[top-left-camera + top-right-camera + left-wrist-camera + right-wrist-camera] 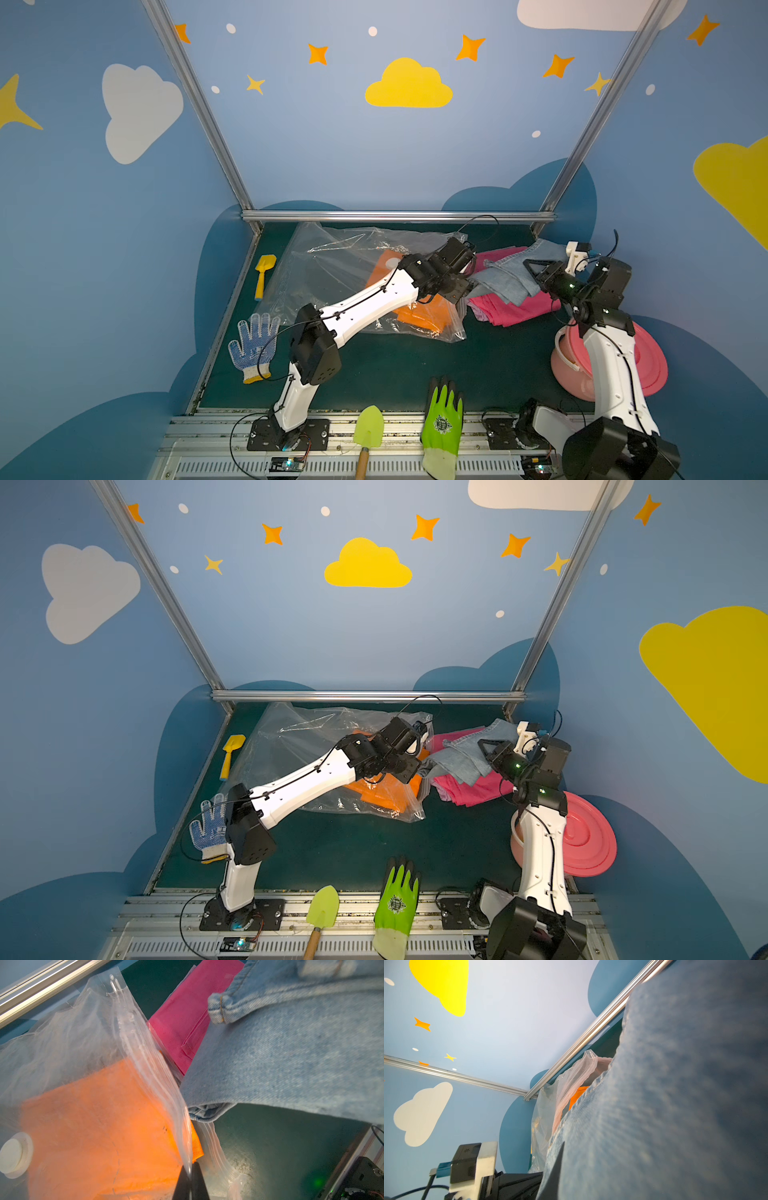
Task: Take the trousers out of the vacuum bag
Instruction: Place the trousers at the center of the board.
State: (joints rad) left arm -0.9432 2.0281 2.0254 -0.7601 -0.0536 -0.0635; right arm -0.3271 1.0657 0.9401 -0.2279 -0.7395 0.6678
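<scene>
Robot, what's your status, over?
Left gripper shut on bag edge. Right gripper shut on denim, out of bag. Orange pair still inside.

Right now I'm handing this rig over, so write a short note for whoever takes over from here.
Left tool: shut on the zip edge of the vacuum bag.
Right tool: shut on the denim trousers, just outside the bag mouth.
Hot pink trousers: out, on the table, partly under the denim.
Orange trousers: inside the bag.
Left to do: set down the denim, then pull out at least the orange pair.
</scene>
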